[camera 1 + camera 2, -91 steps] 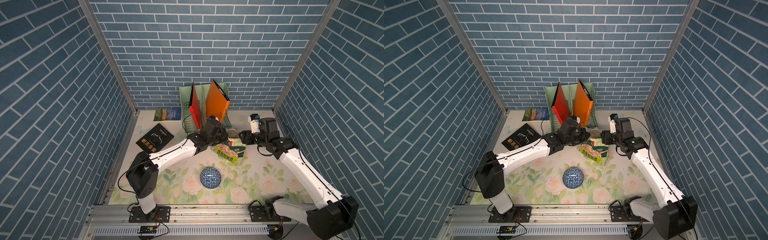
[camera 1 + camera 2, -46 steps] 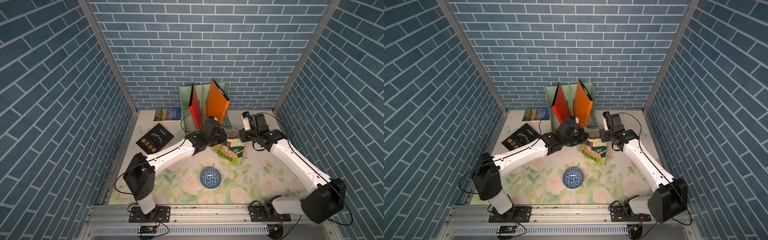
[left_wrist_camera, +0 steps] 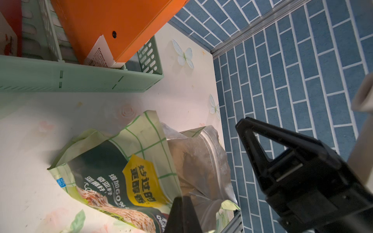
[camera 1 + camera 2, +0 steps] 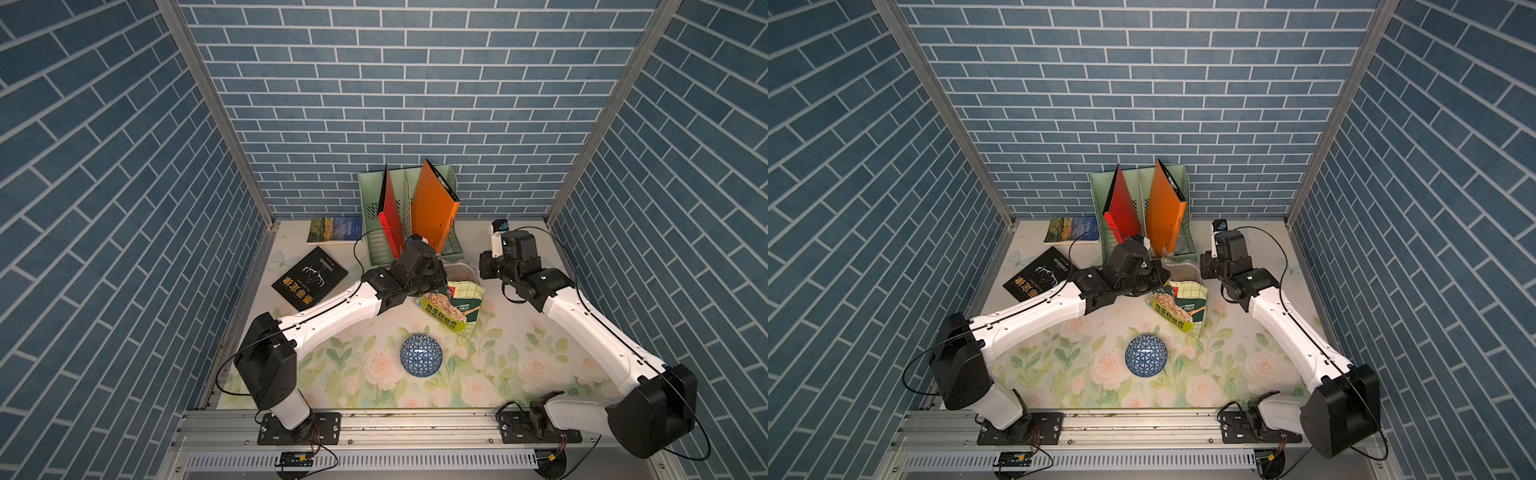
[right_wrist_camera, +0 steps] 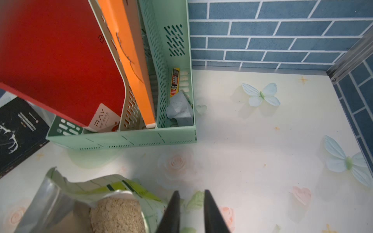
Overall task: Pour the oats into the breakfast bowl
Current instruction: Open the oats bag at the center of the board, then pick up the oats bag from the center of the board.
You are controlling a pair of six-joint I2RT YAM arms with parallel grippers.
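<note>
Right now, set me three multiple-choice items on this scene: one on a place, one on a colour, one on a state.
1. The breakfast bowl stands:
A. in the file rack
B. on the black book
C. on the floral mat, between the oat pouch and the front rail

2. The folder beside the red folder is:
A. orange
B. blue
C. yellow

3. The pouch's mouth is:
A. sealed
B. open
C. clipped shut

1 C: in both top views it sits on the mat, rail-side of the pouch.
2 A: its whole cover shows orange.
3 B: the right wrist view shows oats inside.
</note>
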